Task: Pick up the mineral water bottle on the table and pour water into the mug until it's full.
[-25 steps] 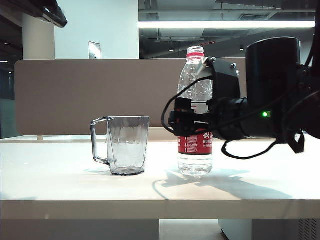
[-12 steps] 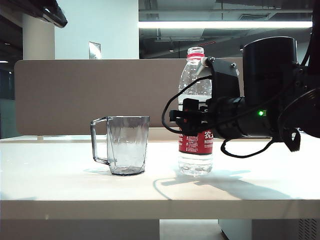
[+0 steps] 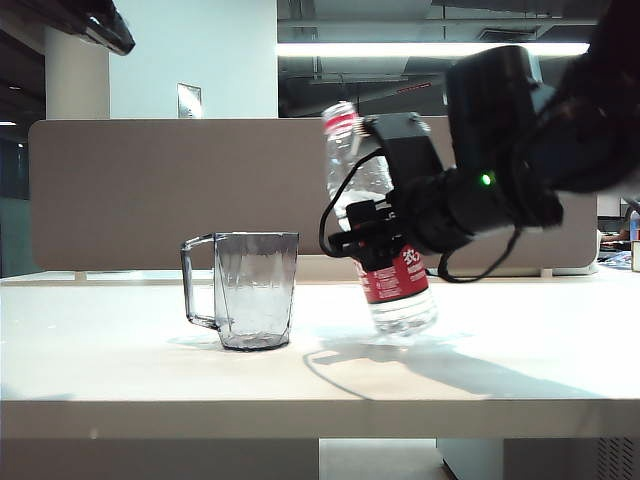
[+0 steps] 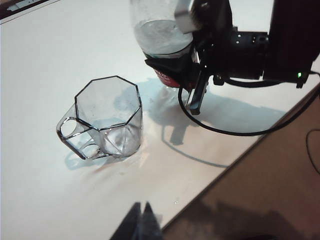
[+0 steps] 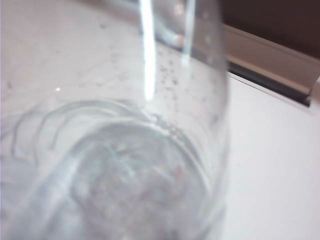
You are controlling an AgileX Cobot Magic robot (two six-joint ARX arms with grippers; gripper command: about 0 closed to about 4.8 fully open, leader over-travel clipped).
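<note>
The right gripper [image 3: 368, 240], clamped on the tilted mineral water bottle [image 3: 385, 235], fills the table's [image 3: 120, 370] right side. A bare gap separates the bottle from the mug [image 3: 250, 290]. Left of the mug the table lies open. The divider panel [image 3: 130, 190] blocks the rear. The left gripper [image 4: 142, 222] hangs above the front edge.

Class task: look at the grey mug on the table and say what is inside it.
The mug looks empty: the left wrist view shows its bare bottom through the open top. The mineral water bottle, clamped in the right gripper, tilts towards it. The left gripper hangs back, shut.
</note>
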